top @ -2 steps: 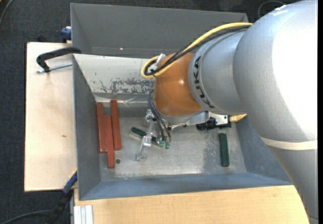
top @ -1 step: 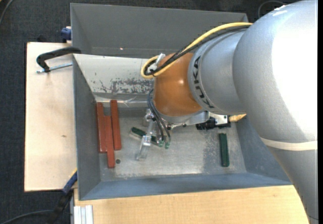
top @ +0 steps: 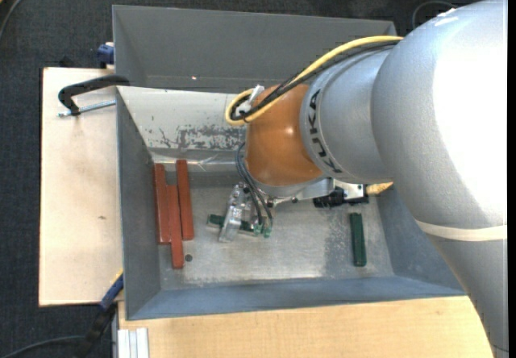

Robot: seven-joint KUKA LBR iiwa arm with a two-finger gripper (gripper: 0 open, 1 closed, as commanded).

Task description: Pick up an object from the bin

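Small green piece just beside pincer

My grey bin: three red-brown bars side by side on its floor; dk green stick well rt of the bars; small black bit by their lower end.

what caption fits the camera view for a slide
Gripper low in the grey bin's middle, red-brown strips at the view's left, dark green bar at its right
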